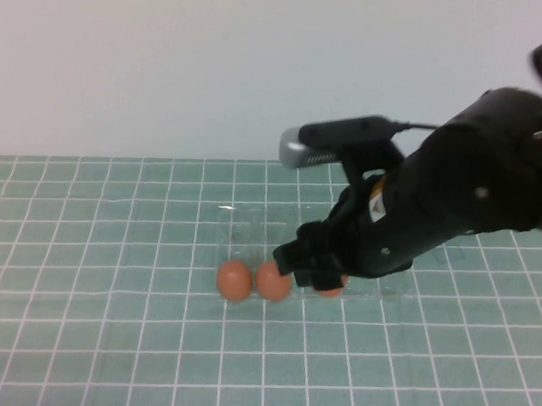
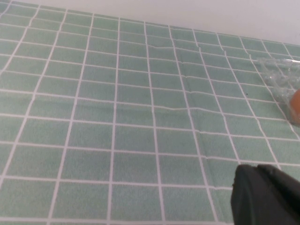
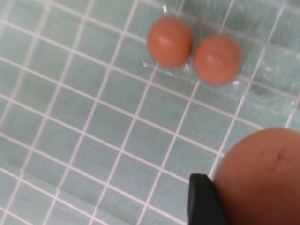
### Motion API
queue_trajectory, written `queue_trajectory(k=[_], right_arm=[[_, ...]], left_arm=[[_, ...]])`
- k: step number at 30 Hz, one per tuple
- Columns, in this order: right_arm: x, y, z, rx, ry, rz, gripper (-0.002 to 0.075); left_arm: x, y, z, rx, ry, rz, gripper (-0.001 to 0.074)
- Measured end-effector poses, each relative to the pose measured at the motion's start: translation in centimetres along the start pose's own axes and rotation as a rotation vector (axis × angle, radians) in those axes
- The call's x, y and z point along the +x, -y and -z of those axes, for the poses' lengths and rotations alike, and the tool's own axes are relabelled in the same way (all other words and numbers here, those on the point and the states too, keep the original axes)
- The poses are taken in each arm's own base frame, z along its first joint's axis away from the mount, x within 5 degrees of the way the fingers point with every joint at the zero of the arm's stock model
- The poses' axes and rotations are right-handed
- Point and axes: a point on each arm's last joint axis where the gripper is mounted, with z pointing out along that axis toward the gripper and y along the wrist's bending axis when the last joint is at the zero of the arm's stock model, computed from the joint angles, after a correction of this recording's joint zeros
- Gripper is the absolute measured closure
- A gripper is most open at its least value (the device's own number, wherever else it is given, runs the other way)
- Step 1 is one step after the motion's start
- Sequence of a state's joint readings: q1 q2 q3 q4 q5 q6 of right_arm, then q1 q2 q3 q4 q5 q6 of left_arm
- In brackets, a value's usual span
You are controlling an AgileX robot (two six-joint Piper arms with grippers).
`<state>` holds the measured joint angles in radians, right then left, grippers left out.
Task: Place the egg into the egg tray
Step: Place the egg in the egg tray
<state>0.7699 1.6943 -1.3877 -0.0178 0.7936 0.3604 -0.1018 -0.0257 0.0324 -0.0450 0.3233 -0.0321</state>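
an orange-brown egg (image 3: pixel 265 180) is gripped in the right gripper (image 1: pixel 309 264), jaws spread wide around it, low over the near edge of the clear egg tray (image 1: pixel 252 225), on the tray's right part. two more eggs (image 1: pixel 234 280) (image 1: pixel 272 280) are seated side by side in the tray's near row. the tray is set mid-way across the green checked tablecloth (image 1: pixel 109 340). the left gripper (image 2: pixel 265 197), parked over the cloth, is closed.
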Motion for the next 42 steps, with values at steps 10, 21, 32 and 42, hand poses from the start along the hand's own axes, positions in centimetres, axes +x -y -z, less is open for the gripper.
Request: queue_trajectory(k=[10,21,32,42], right_arm=[[-0.2,0.3,3.3,0.004,0.082,0.034,0.0339],[1.2,0.7,-1.1,-0.092,0.338,0.065,0.0339],[5.2,1.5,-4.2,-0.198,0.693,0.341,0.0340],[4.4,3.1,-4.1,-0.016,0.790,0.369,0.0340]], left_arm=[[0.0,0.0,0.0,0.000,0.000,0.000,0.0736],[0.0,0.0,0.0,0.000,0.000,0.000,0.0736],[0.0,0.0,0.0,0.000,0.000,0.000,0.0736],[0.0,0.0,0.0,0.000,0.000,0.000,0.0736]])
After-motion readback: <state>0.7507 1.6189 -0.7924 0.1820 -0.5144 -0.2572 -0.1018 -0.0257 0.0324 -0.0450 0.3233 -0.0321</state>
